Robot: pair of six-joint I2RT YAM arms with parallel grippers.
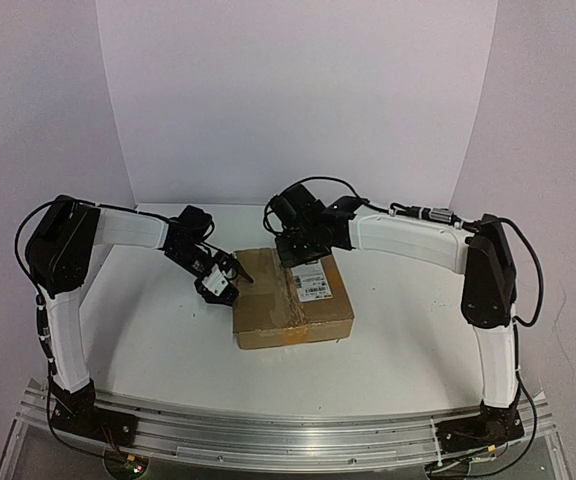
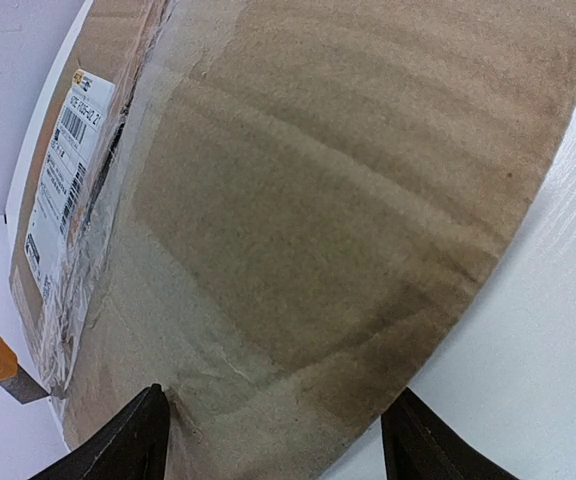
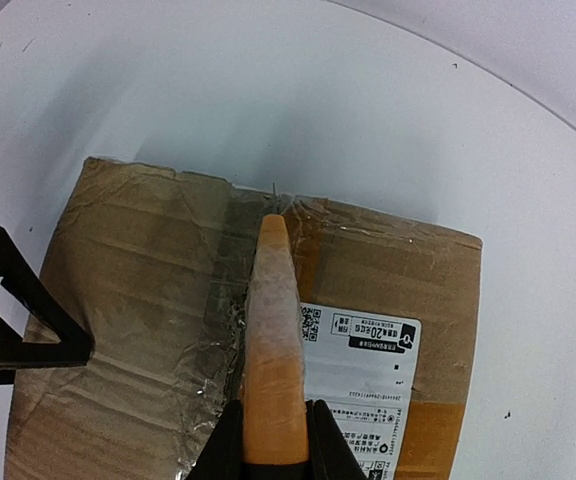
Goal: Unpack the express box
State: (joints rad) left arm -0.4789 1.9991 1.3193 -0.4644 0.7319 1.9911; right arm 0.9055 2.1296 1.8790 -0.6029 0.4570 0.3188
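Evidently the work is at the cutting stage. The right fingers (image 3: 320, 445) are clamped on the orange handle of a knife (image 3: 268, 330). It points away from the wrist along the tape (image 3: 230, 300) on the top seam of the express box (image 3: 138, 300). Its tip sits at the far edge of the lid, where the seam ends.

The tape along that line looks wrinkled and lifted, and the left wrist view shows a dark slit beside the white label (image 3: 363, 350). I judge the seam at least partly cut, though the pictures do not settle it. The flaps lie flat and shut, and nothing has been taken out. What remains, then, is any uncut tape, folding the flaps back and lifting out the contents.

The left fingers (image 2: 128, 440) stand apart astride the left edge of the lid, one over the bare cardboard, the other outside the box. Whether they press on it I cannot tell. They look placed to steady the carton.

The box lies flat on the white bench (image 3: 268, 100), midway between the two arms, label upward.

From above, the right arm (image 1: 408, 240) rises from its near-right base and its forearm reaches inward to the box's far edge, wrist tipped down. The left arm (image 1: 128, 230) mirrors it, dipping to the far-left corner.
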